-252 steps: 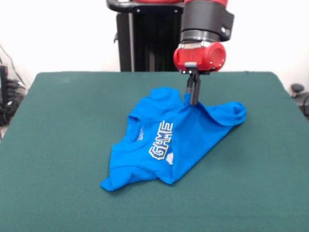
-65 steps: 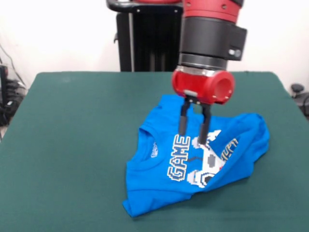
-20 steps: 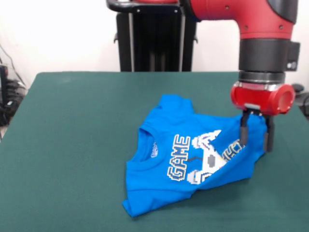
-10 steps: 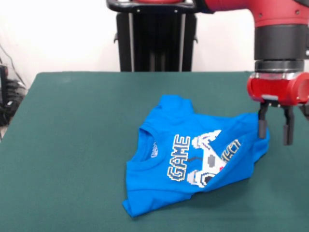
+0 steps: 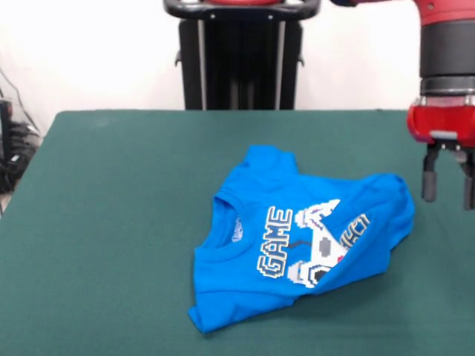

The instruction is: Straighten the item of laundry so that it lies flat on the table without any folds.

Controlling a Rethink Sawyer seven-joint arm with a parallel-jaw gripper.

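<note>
Blue T-shirt (image 5: 300, 248) lies crumpled at centre frame on green bench (image 5: 111, 222), right side folded over the print; end effector (image 5: 447, 185) at right edge, fingers apart, empty, above the cloth.

Table (image 5: 111, 222) bare all round shirt (image 5: 297, 245); hand (image 5: 448, 182) hangs spread beyond shirt's right edge.

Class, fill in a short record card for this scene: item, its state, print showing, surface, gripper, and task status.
item: blue T-shirt
state: crumpled, right part folded over the print
print showing: "GAME" and part of a controller
surface: green table
gripper: gripper open, empty, raised at the right edge, clear of the shirt
task status: not yet flat
</note>
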